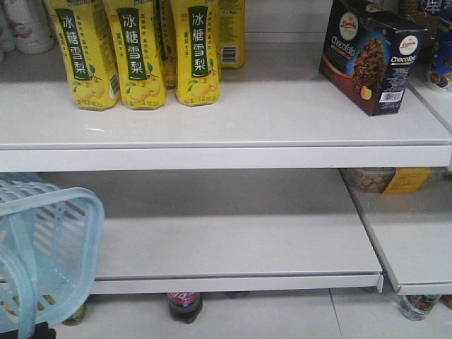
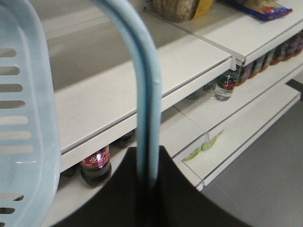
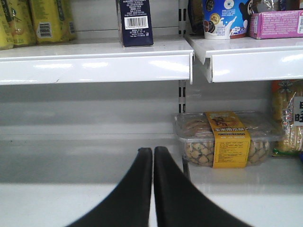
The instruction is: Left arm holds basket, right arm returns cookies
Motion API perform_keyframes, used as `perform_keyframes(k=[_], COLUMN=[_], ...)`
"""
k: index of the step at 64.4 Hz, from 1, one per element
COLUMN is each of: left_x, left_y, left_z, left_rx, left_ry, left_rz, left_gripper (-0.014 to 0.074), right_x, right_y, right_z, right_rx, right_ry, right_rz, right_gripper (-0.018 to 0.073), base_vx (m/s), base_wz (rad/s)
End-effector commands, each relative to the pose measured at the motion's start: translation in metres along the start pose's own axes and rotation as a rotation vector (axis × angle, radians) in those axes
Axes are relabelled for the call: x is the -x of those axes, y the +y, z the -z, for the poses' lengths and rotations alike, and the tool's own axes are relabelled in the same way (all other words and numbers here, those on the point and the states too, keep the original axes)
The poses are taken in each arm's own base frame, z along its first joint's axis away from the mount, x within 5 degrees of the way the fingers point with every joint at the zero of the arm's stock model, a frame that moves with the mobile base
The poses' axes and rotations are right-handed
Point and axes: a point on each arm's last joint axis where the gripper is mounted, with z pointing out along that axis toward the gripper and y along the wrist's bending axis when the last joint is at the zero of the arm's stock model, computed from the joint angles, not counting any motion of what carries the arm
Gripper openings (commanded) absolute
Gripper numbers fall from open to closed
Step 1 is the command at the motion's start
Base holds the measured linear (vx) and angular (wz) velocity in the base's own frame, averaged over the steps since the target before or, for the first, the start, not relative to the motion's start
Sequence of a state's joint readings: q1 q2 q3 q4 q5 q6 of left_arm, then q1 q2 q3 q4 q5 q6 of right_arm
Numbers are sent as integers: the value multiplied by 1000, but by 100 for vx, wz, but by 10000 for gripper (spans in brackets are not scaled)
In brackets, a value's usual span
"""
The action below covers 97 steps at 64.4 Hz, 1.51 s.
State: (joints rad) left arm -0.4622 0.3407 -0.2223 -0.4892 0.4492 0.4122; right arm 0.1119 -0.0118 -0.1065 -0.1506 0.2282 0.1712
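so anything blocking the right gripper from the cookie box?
Partly. The cookies stand on the upper shelf; the right gripper, shut and empty, sits below it, so the shelf's front lip lies between. Nothing else visible does.

White metal upper shelf (image 1: pixel 233 116): several tall yellow pear-drink packs (image 1: pixel 141 53) standing at left, dark navy "Chocofab" cookie box (image 1: pixel 372 56) upright at right, near the shelf's right edge. White lower shelf (image 1: pixel 233 244) bare in the front view. Adjoining right-hand lower shelf (image 3: pixel 236 177) carries a clear plastic tub of small biscuits with a yellow label band (image 3: pixel 227 139). Dark soda bottles (image 1: pixel 185 306) stand below the lower shelf.
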Motion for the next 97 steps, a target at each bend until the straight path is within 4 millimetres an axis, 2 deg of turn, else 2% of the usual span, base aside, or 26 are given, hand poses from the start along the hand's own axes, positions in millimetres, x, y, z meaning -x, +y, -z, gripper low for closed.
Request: perform_keyframes(k=[1, 13, 33, 51, 61, 67, 97], left_x=[14, 7, -32, -39, -40, -41, -54], left_y=[5, 13, 23, 33, 36, 37, 43], left_z=[7, 9, 1, 9, 12, 14, 15], left_rx=[71, 141, 173, 371, 465, 501, 626], left_ry=[-113, -178, -475, -477, -476, -473, -370], left_rz=[97, 169, 158, 190, 100, 66, 132], left_gripper=[-6, -6, -6, -6, -6, -6, -6], right_x=[16, 16, 16, 16, 16, 16, 16], right_y=[1, 1, 1, 1, 1, 1, 1], right_z=[3, 3, 3, 3, 3, 3, 3], right_rx=[14, 14, 14, 14, 14, 14, 14], right_ry=[-104, -104, -104, -104, -104, -104, -104], right_rz=[6, 6, 6, 6, 6, 6, 6], right_gripper=[-8, -8, -8, -8, -8, -8, -8], base_vx=[0, 0, 0, 0, 0, 0, 0], base_wz=[0, 0, 0, 0, 0, 0, 0])
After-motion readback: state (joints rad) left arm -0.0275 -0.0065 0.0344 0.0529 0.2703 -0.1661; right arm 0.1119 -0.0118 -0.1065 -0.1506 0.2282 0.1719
